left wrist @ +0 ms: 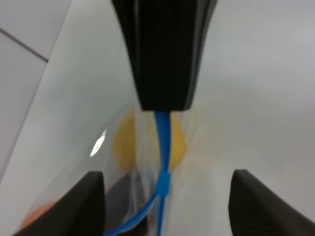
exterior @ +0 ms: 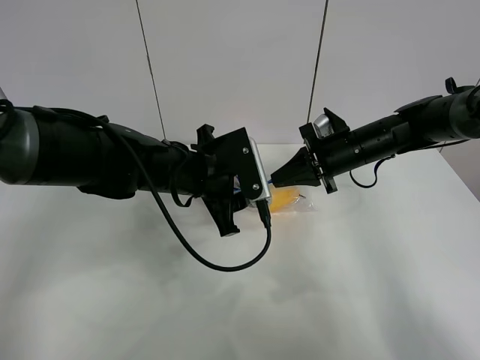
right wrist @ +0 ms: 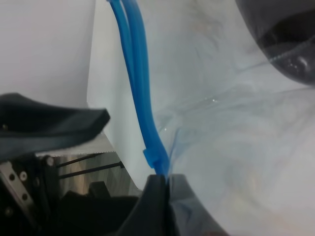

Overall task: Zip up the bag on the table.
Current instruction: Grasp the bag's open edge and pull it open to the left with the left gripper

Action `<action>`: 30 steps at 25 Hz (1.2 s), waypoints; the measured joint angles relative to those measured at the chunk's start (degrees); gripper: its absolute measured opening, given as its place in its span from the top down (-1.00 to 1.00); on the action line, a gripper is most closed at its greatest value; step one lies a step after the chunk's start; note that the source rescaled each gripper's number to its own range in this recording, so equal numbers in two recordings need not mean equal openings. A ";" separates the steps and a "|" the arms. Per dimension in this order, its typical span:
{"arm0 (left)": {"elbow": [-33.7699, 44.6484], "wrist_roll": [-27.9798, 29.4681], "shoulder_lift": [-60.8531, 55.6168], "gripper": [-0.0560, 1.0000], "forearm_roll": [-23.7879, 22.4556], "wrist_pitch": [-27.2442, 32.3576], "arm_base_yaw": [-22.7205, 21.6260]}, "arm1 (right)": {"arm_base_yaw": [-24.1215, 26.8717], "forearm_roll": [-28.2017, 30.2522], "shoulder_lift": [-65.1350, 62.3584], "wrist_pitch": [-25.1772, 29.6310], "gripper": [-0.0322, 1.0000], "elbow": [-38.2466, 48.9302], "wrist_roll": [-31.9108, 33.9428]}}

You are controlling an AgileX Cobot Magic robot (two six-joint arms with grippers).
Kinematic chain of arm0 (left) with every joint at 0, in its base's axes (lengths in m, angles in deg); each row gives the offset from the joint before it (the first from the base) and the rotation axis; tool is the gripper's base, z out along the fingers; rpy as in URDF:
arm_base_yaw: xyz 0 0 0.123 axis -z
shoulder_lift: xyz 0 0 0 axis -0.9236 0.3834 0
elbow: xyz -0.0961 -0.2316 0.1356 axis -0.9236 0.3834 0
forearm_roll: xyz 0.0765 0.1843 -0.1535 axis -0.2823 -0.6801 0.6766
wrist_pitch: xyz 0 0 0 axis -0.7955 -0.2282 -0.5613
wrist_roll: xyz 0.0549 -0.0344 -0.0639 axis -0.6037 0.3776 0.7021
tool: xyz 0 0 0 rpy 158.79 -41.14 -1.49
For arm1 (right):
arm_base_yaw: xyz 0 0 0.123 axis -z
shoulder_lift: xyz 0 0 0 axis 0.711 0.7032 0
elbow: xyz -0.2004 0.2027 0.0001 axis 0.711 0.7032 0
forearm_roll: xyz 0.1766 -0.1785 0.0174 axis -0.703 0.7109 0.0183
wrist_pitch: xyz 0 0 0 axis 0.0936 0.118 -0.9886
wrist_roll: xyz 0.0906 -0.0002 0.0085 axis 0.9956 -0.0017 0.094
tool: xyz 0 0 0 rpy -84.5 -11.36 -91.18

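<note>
The bag (exterior: 289, 201) lies on the white table (exterior: 360, 285) between the two arms, mostly hidden in the high view. Its blue zipper strip (left wrist: 164, 142) carries a small blue slider (left wrist: 163, 183). A yellow pear (left wrist: 124, 142), a dark eggplant (left wrist: 129, 192) and an orange (left wrist: 37, 216) show through the plastic. My right gripper (left wrist: 165, 104) is shut on the end of the strip, just past the slider (right wrist: 153, 158); it also shows in the right wrist view (right wrist: 160, 181) and the high view (exterior: 276, 180). My left gripper (left wrist: 167, 189) is open, with its fingers (left wrist: 91, 199) on either side of the strip.
The left arm (exterior: 112, 157) and its hanging black cable (exterior: 217, 264) lie over the table's left middle. The right arm (exterior: 390, 135) comes in from the upper right. A pale wall (exterior: 232, 60) stands behind the table.
</note>
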 joint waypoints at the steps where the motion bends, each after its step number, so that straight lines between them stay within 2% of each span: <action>1: -0.08 0.00 0.00 -0.45 0.00 0.49 0.00 | 0.00 0.00 0.00 0.00 0.94 0.00 0.00; 21: -4.68 0.04 3.96 -0.41 0.00 0.41 0.00 | 0.00 0.00 0.00 0.00 0.94 0.00 0.00; 23: -4.68 0.04 4.23 -0.32 0.06 0.54 0.00 | 0.00 0.00 0.00 0.00 0.94 0.00 0.00; 28: -4.68 0.06 4.72 0.18 0.11 0.73 0.00 | 0.00 0.00 0.00 0.00 0.94 0.00 0.00; 30: -4.68 0.12 4.93 0.26 0.11 1.39 0.00 | 0.00 0.00 0.00 0.00 0.94 0.00 0.00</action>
